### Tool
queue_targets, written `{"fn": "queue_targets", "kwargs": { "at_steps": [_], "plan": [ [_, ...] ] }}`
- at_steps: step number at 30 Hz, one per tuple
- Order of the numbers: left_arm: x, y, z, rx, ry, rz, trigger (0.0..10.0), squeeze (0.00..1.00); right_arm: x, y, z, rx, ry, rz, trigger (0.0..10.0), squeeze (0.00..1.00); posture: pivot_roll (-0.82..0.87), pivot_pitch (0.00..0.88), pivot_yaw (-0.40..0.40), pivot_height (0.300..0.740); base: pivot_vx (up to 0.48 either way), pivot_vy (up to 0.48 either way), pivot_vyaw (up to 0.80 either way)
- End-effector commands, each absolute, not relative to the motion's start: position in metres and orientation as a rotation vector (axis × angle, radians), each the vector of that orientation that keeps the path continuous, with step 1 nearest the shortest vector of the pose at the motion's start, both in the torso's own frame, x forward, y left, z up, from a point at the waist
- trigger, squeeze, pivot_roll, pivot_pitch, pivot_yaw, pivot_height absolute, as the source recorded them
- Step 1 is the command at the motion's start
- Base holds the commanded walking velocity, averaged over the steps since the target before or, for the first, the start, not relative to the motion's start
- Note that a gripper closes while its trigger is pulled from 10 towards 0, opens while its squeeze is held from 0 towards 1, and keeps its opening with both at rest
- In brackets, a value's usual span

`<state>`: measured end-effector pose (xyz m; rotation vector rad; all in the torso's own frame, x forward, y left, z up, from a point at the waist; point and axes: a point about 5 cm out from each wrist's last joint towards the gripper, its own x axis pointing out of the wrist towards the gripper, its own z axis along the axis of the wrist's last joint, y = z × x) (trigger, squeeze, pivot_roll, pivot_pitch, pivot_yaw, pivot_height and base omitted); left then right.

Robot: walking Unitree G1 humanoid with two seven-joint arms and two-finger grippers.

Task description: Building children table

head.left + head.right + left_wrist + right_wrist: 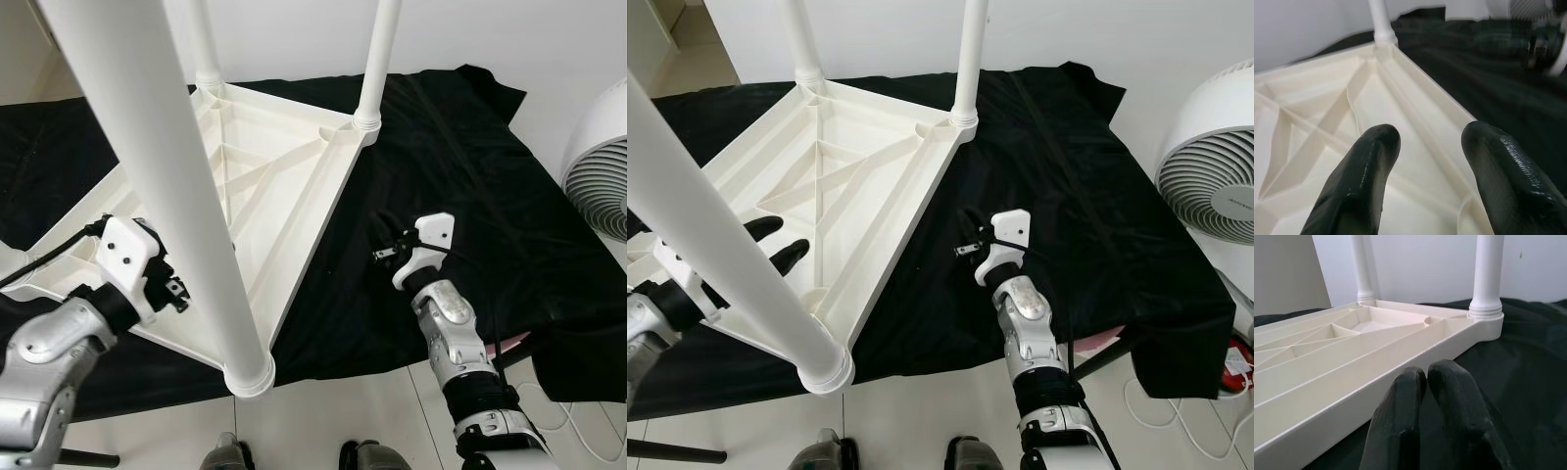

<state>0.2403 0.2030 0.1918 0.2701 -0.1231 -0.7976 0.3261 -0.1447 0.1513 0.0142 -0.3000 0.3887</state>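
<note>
Lower left of the frame, the left hand (pixel 784 243) is reaching over the near edge of the upturned white table (pixel 265 186), its fingers (pixel 1359 181) spread wide above the ribbed underside, gripping nothing. Lower centre, the right hand (pixel 1426 374) is hovering over the black cloth (pixel 441 176) just beside the table's right edge, fingers pressed together and empty. The table is lying upside down on the cloth-covered surface, filling the left and centre. One leg (pixel 167 186) is rising close at left, two more standing at the far corners. A white fan (pixel 1215 166) is sitting at the right edge.
</note>
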Motion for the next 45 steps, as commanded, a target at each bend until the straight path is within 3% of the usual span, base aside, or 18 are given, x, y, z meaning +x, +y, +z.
{"fn": "queue_targets", "kwargs": {
  "at_steps": [1, 8, 16, 17, 18, 19, 20, 21, 22, 23, 24, 33, 45],
  "plan": [
    [0.239, 0.215, 0.186, 0.286, -0.083, -0.817, 10.0, 0.0, 0.322, -0.15, 0.148, 0.018, -0.286, 0.392, 10.0, 0.0, 0.01, 0.099, 0.042, 0.74, 0.0, 0.0, 0.0],
    [0.231, 0.244, 0.176, 0.373, 0.031, -0.834, 10.0, 0.0, 0.312, -0.159, 0.152, -0.005, -0.267, 0.392, 10.0, 0.0, 0.01, 0.104, 0.048, 0.74, 0.0, 0.0, 0.0],
    [0.209, 0.256, 0.17, 0.388, 0.076, -0.864, 10.0, 0.0, 0.311, -0.157, 0.151, -0.023, -0.244, 0.42, 10.0, 0.0, 0.03, 0.113, 0.036, 0.74, 0.0, 0.0, 0.0],
    [0.204, 0.256, 0.17, 0.375, 0.067, -0.88, 10.0, 0.71, 0.311, -0.157, 0.151, -0.026, -0.243, 0.424, 10.0, 0.0, 0.03, 0.113, 0.036, 0.74, 0.0, 0.0, 0.0],
    [0.204, 0.256, 0.17, 0.375, 0.067, -0.88, 10.0, 0.71, 0.311, -0.157, 0.151, -0.026, -0.243, 0.424, 10.0, 0.0, 0.03, 0.113, 0.036, 0.74, 0.0, 0.0, 0.0],
    [0.2, 0.256, 0.17, 0.377, 0.063, -0.886, 10.0, 1.0, 0.311, -0.157, 0.152, -0.026, -0.242, 0.426, 10.0, 0.0, 0.04, 0.12, 0.035, 0.74, 0.0, 0.0, 0.0],
    [0.197, 0.256, 0.171, 0.393, 0.057, -0.882, 10.0, 1.0, 0.312, -0.158, 0.152, -0.027, -0.241, 0.426, 10.0, 0.0, 0.04, 0.122, 0.034, 0.74, 0.0, 0.0, 0.0],
    [0.193, 0.256, 0.172, 0.406, 0.059, -0.887, 10.0, 0.88, 0.312, -0.159, 0.152, -0.028, -0.239, 0.426, 10.0, 0.0, 0.05, 0.124, 0.03, 0.74, 0.0, 0.0, 0.0],
    [0.193, 0.256, 0.172, 0.406, 0.059, -0.887, 10.0, 0.88, 0.312, -0.159, 0.152, -0.028, -0.239, 0.426, 10.0, 0.0, 0.05, 0.124, 0.03, 0.74, 0.0, 0.0, 0.0],
    [0.19, 0.255, 0.173, 0.436, 0.058, -0.894, 10.0, 0.05, 0.312, -0.159, 0.152, -0.03, -0.235, 0.427, 10.0, 0.0, 0.05, 0.124, 0.03, 0.74, 0.0, 0.0, 0.0],
    [0.189, 0.254, 0.174, 0.461, 0.052, -0.896, 10.0, 0.0, 0.312, -0.159, 0.152, -0.031, -0.23, 0.428, 10.0, 0.0, 0.06, 0.127, 0.029, 0.74, 0.0, 0.0, 0.0],
    [0.189, 0.249, 0.153, 0.65, 0.134, -0.993, 10.0, 0.0, 0.313, -0.157, 0.153, -0.031, -0.22, 0.427, 10.0, 0.0, 0.06, 0.132, 0.043, 0.74, 0.0, 0.0, 0.0],
    [0.21, 0.254, 0.148, 0.683, 0.142, -1.004, 10.0, 0.0, 0.311, -0.16, 0.155, -0.024, -0.235, 0.397, 10.0, 0.0, 0.02, 0.134, 0.065, 0.74, 0.0, 0.0, 0.0]
  ]
}}
